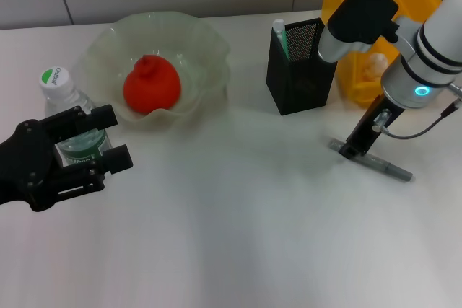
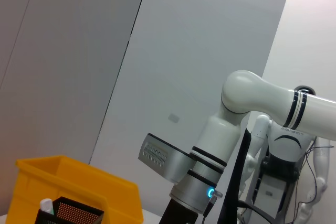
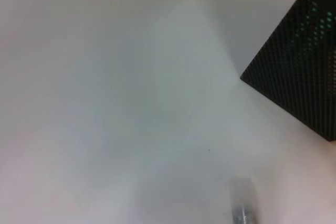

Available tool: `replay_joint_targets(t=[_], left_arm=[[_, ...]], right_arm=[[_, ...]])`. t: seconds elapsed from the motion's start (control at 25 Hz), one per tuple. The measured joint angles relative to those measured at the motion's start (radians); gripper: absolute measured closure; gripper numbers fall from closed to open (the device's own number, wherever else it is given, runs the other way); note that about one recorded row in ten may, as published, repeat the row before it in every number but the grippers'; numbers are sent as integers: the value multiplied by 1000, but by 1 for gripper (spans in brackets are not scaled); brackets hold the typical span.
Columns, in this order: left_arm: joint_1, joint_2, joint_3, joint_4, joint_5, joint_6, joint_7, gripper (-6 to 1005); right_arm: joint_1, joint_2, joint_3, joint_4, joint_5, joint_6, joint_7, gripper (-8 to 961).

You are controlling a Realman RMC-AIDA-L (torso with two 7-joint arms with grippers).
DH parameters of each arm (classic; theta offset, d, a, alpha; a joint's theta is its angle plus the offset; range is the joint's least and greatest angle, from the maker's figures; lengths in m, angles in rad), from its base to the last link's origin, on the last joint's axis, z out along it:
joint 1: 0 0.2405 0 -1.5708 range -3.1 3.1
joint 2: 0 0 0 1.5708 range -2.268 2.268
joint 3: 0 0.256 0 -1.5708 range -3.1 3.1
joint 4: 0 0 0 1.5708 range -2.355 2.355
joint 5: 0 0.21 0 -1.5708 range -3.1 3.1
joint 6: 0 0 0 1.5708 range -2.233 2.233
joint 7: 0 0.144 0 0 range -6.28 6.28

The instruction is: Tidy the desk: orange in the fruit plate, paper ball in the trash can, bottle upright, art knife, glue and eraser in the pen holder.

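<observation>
White surface (image 1: 238,236), yellow trash can (image 1: 361,70) far right, fruit plate (image 1: 198,41) holding the orange (image 1: 151,86), pen holder (image 1: 299,70) beside the can, my left claw (image 1: 90,148) pinching the upright bottle (image 1: 68,113), my right claw (image 1: 359,146) low over the art knife (image 1: 386,169), fingers, I cannot tell.

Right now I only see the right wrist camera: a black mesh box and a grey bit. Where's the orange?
Observer: The orange sits in the fruit plate, on the robot's left.
Operator: Is the bottle standing?
Observer: Yes, the bottle is upright, with the left gripper at it.
Operator: What's the grey bit?
Observer: The art knife, lying flat on the desk. The right gripper is at its end nearest the pen holder.
</observation>
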Motion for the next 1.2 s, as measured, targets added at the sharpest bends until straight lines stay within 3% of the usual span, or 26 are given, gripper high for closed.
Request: replay_joint_targets(t=[0.44, 0.76, 1.2], left_arm=[[1, 0, 0, -1, 0, 0, 0, 210], [3, -2, 0, -2, 0, 2, 0, 210], [4, 0, 0, -2, 0, 5, 0, 210]], right_arm=[[2, 0, -2, 8, -9, 5, 0, 738], [2, 1, -2, 14, -18, 16, 8, 822], [-2, 3, -2, -28, -20, 8, 46, 828]])
